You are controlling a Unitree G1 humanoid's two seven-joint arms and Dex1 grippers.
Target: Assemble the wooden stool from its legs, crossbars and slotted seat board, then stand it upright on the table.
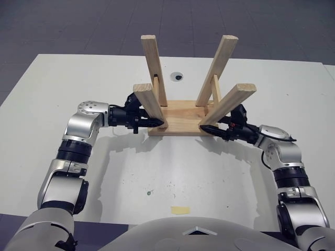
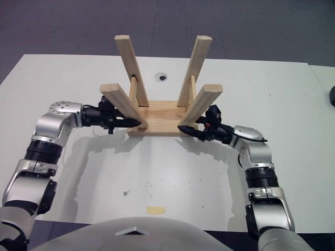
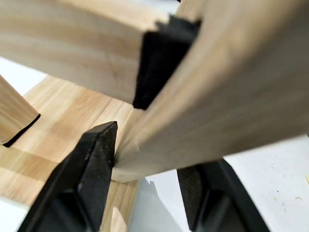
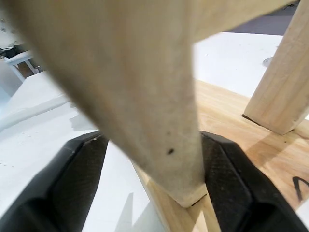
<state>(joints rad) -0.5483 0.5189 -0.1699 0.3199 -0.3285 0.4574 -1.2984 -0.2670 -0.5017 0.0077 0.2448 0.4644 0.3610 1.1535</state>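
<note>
**A:** Black fingers (image 3: 91, 164) of the left gripper (image 1: 156, 122) are clamped on the near-left pale wooden leg (image 1: 148, 102) at its base. The right gripper (image 1: 209, 127) pinches the near-right leg (image 1: 230, 100) the same way. What might fail?

**B:** Lifting by the legs could pull them out of the pale slotted seat board (image 1: 178, 119) (lying upside down on the white table (image 1: 63, 89)). Uneven turning could also topple it.

**A:** Arms?

**B:** Elbows out, forearms angled inward, low over the table.

Upside-down stool (image 2: 157, 112), grabbed from both sides

Sat on the white table (image 2: 63, 83), seat board (image 2: 159, 128) flat, four legs splayed up. Got pinched at the base of the near left leg (image 2: 123, 107) by the left gripper (image 2: 137, 123), same deal near right leg (image 2: 201, 107) with the right gripper (image 2: 183, 128). Spotted a small round hole (image 2: 163, 77) just behind.
</note>
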